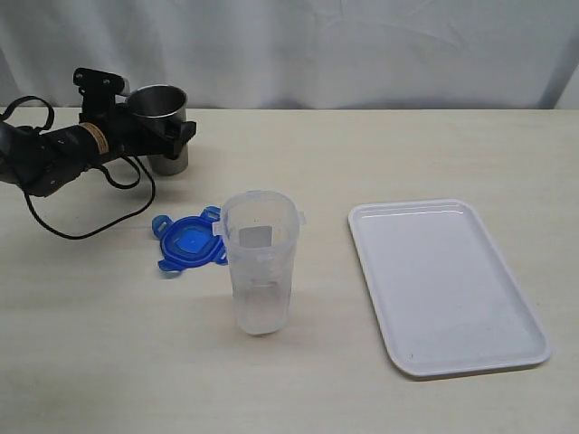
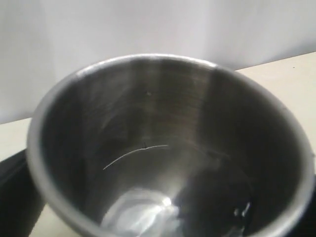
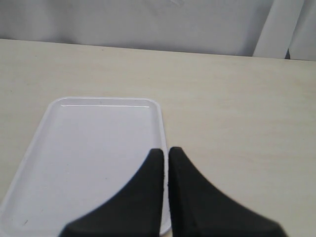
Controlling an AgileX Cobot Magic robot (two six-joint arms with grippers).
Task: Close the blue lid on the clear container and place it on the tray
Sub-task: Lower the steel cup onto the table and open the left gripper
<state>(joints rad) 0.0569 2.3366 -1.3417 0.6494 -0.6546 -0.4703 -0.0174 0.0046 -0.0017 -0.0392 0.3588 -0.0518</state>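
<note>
The clear container (image 1: pixel 261 267) stands upright and uncovered in the middle of the table. The blue lid (image 1: pixel 188 242) lies flat on the table just to its left, partly behind it. The white tray (image 1: pixel 448 280) lies to the right with nothing on it. My left gripper (image 1: pixel 163 122) is at the far left, away from both, with its fingers on either side of a shiny steel cup (image 1: pixel 170 158). That cup (image 2: pixel 163 148) fills the left wrist view. My right gripper (image 3: pixel 166 150) is shut and empty, on the near side of the tray, and is out of the exterior view.
A black cable (image 1: pixel 86 231) loops on the table below the left arm. A white curtain (image 1: pixel 362 45) hangs behind the table's far edge.
</note>
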